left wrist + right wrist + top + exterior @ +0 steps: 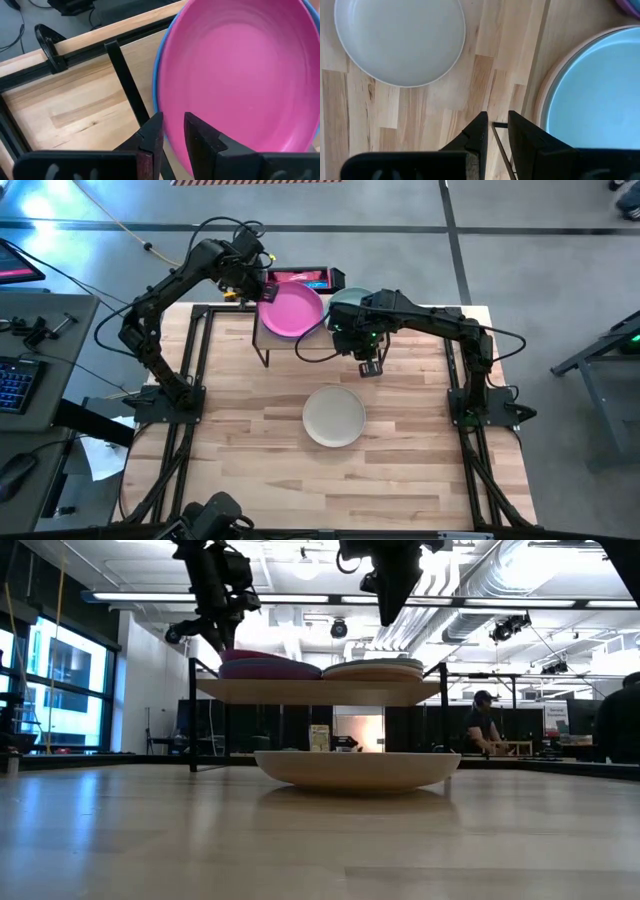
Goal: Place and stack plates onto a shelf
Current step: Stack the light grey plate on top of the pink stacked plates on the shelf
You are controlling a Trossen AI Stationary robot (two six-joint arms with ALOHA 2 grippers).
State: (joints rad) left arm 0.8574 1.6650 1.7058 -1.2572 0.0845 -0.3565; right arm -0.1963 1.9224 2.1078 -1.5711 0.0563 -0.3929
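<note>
Light-wood tabletop (250, 450) carries the shelf (262, 340) at its far edge; we find two plate stacks on it. The left stack is topped by a pink plate (291, 312) over a blue rim, the right by a pale teal plate (600, 95) over a peach rim. One cream plate (334, 416) lies alone on the table, nearer than the shelf. The left gripper (172, 135) hangs at the pink plate's edge, fingers slightly parted, grasping the rim. The right gripper (496, 131) hovers between shelf and cream plate, fingers narrowly apart, empty.
</note>
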